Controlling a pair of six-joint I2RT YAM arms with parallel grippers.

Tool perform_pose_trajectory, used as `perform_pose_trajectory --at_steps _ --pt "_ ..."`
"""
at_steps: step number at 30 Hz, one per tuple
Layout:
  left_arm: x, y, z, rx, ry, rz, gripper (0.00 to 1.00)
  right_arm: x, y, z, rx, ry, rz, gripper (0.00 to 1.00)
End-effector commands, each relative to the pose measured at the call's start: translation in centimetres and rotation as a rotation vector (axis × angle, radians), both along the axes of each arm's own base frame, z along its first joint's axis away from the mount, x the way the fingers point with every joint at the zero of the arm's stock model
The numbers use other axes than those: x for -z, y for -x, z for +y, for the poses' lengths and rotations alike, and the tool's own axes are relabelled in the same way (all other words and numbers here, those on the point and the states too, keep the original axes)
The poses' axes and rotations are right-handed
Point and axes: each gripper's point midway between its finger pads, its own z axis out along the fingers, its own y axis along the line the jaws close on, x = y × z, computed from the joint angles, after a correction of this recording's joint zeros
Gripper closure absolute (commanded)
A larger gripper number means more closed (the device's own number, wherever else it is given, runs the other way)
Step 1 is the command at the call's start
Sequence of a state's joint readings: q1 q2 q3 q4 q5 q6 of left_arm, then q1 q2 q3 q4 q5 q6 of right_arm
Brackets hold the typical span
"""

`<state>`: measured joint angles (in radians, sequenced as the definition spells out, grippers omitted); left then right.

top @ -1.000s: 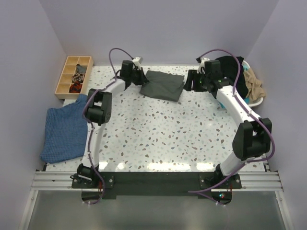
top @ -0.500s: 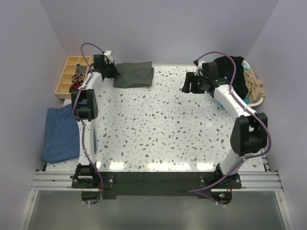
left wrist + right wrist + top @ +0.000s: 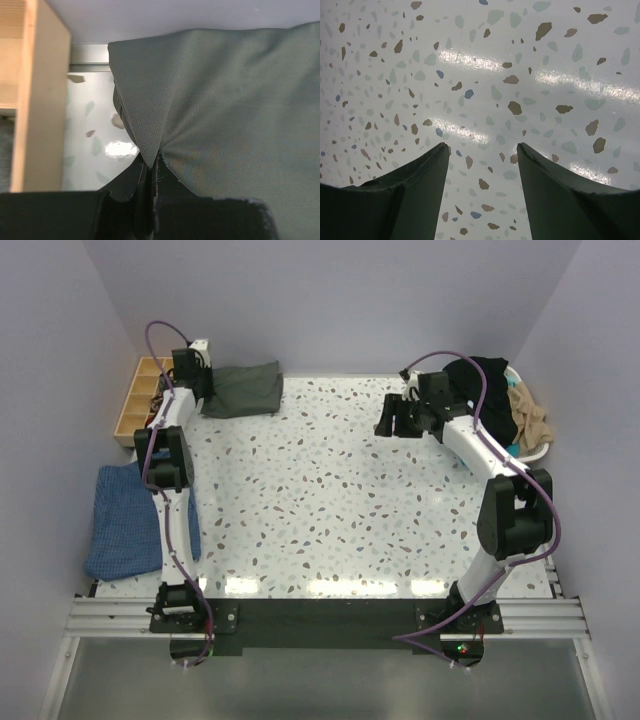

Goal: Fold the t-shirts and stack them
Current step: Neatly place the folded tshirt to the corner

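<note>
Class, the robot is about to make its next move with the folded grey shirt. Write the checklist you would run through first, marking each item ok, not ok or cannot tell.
1. Left gripper holds the grey t-shirt: ok, fingers shut on a pinched ridge of cloth.
2. Shirt folded compactly: ok in the top view.
3. Shirt lying flat on the table: cannot tell; it tents up at the pinch.
4. Shirt apart from the wooden tray: ok, table shows between them.
5. Right gripper free: ok, open over bare table.
6. Other shirts out of the way: ok, heaped at the far right.
</note>
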<state>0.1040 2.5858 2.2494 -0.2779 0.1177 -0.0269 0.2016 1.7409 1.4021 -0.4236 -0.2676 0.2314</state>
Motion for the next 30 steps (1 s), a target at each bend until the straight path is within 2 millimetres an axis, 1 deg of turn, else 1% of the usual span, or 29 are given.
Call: perform_pose_trajectory --at_steps 1,4,7,9,10,11,12,13,15,16,17,18,20,21,22,26,29,30 --pt "-5.9 -1.6 2.9 -0.054 -0.156 -0.135 1.00 -1.3 -1.0 0.8 -0.015 -0.043 -0.037 0.39" --pt "-6.8 -2.4 4.3 -0.099 -0.212 -0.171 1.00 -0.9 -0.9 0.8 -0.018 -0.040 -0.029 0.39" --pt "-7.5 -2.8 5.7 -0.148 -0.263 -0.191 1.00 -0.5 -0.8 0.9 -0.021 -0.040 -0.018 0.39" --pt "-7.8 -2.7 6.5 -0.174 -0.286 -0.201 1.00 -0.2 -0.9 0.9 -0.022 -0.043 -0.011 0.39" --pt "-7.7 -2.5 6.8 -0.189 -0.294 -0.195 1.00 -0.2 -0.9 0.9 -0.023 -0.044 -0.009 0.39" --pt "-7.6 -2.4 6.9 -0.190 -0.296 -0.195 1.00 -0.1 -0.9 0.9 -0.025 -0.046 -0.004 0.39" --pt "-8.2 -2.5 7.1 -0.196 -0.303 -0.213 1.00 0.0 -0.9 1.1 -0.031 -0.050 -0.002 0.39" --pt "-7.5 -2.3 7.1 -0.194 -0.304 -0.201 1.00 0.0 -1.0 1.0 -0.028 -0.051 -0.001 0.39" --pt "-7.5 -2.3 7.0 -0.188 -0.306 -0.203 1.00 0.0 -1.0 1.2 -0.032 -0.053 -0.001 0.39" --pt "-7.1 -2.2 7.1 -0.189 -0.307 -0.195 0.95 -0.1 -1.0 1.2 -0.032 -0.054 -0.002 0.39" --pt "-6.9 -2.2 7.1 -0.192 -0.305 -0.193 0.92 -0.1 -1.0 1.2 -0.032 -0.054 -0.002 0.39" --pt "-6.7 -2.2 7.1 -0.194 -0.304 -0.190 0.87 0.0 -0.9 1.1 -0.030 -0.053 0.001 0.39" --pt "-6.5 -2.1 7.2 -0.205 -0.296 -0.192 0.29 0.2 -0.9 1.1 -0.031 -0.053 0.006 0.39" --pt "-6.5 -1.8 7.3 -0.216 -0.295 -0.190 0.10 0.2 -0.9 1.1 -0.031 -0.053 0.004 0.39" --pt "-6.6 -1.7 7.5 -0.230 -0.302 -0.193 0.02 0.4 -0.8 1.2 -0.035 -0.055 0.009 0.39" --pt "-8.3 -1.3 7.5 -0.251 -0.291 -0.225 0.00 0.6 -0.8 1.3 -0.038 -0.060 0.014 0.39" --pt "-10.6 -0.8 7.5 -0.272 -0.290 -0.255 0.00 0.5 -0.7 1.5 -0.046 -0.072 0.011 0.39" --pt "-12.1 -0.4 7.5 -0.278 -0.287 -0.277 0.00 0.7 -0.7 1.6 -0.045 -0.074 0.016 0.39"
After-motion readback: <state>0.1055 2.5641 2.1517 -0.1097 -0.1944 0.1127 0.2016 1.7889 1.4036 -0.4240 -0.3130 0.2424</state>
